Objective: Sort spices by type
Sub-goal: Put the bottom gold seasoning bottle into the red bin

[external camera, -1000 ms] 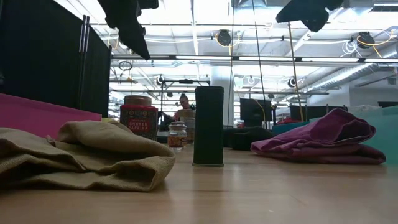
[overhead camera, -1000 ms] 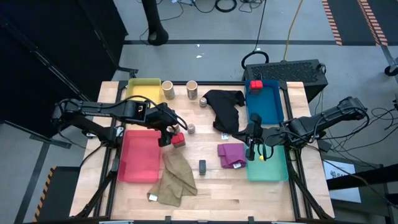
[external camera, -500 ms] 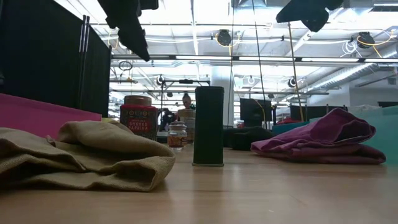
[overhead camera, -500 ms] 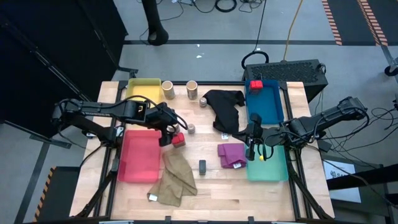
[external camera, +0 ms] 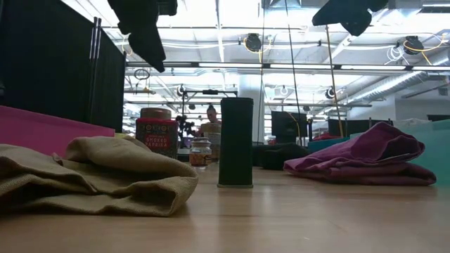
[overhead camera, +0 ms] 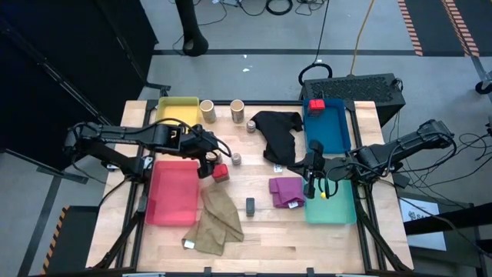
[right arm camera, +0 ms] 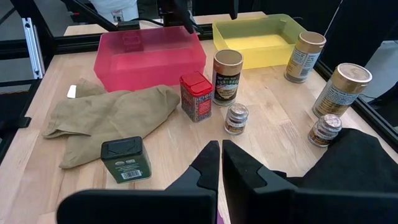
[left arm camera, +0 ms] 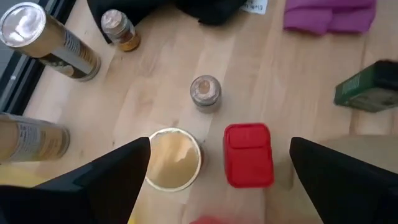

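Note:
My left gripper [left arm camera: 221, 152] hangs open above the table's left middle, touching nothing; the high view [overhead camera: 209, 161] shows it too. Below it stand a tan cylinder [left arm camera: 174, 158] and a red box [left arm camera: 249, 154] side by side, with a small round jar [left arm camera: 205, 93] just beyond. Two more tan cylinders [overhead camera: 207, 111] [overhead camera: 237, 111] and another small jar [overhead camera: 251, 125] stand near the far edge. A dark block [overhead camera: 250, 205] stands upright at the near middle. Another red box [overhead camera: 316, 104] lies in the blue tray [overhead camera: 329, 135]. My right gripper [right arm camera: 221, 163] is shut and holds nothing, raised at the table's right side.
A red tray [overhead camera: 171, 192] and a yellow tray [overhead camera: 178, 108] sit on the left, a teal tray [overhead camera: 332, 206] on the right. A khaki cloth [overhead camera: 217, 221], a purple cloth [overhead camera: 286, 191] and a black cloth [overhead camera: 278, 135] lie on the wood between them.
My left gripper has turned slightly at the wrist while staying above the red box and the tan cylinder. Nothing on the table has moved.

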Robot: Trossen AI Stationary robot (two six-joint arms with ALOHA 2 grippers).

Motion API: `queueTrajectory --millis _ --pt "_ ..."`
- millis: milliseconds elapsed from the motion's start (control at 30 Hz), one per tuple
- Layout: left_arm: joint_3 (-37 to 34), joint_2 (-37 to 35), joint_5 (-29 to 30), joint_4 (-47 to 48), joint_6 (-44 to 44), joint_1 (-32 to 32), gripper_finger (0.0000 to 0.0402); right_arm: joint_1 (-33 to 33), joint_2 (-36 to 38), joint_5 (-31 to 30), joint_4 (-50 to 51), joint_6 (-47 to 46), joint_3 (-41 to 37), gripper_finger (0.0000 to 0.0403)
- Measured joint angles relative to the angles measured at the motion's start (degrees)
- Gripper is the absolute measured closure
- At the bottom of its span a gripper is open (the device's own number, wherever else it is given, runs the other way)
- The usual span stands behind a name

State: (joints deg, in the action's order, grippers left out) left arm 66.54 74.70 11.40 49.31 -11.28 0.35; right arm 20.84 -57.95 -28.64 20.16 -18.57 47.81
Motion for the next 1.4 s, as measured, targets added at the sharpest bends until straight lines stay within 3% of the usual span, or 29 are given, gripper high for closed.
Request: queueTrajectory --millis 300,533,1067,1400 --pt "-0.5 0.0 0.55 -0.12 4.23 1.76 0.0013 0.0 -0.02 -0.09 0.02 0.0 0.0 0.0403" --pt "-6.28 0.03 -2.58 -5.67 6.34 3.77 0.0013 0.0 -0.02 -0.13 0.02 0.0 0.0 0.0403" --pt "-12.93 0.02 -1.57 -11.9 10.17 8.75 0.0013 0.0 -0.02 -0.13 0.02 0.0 0.0 0.0403" --pt "-13.31 0.02 0.1 -13.48 10.74 9.41 0.0013 0.0 -0.02 -0.12 0.02 0.22 0.0 0.0403"
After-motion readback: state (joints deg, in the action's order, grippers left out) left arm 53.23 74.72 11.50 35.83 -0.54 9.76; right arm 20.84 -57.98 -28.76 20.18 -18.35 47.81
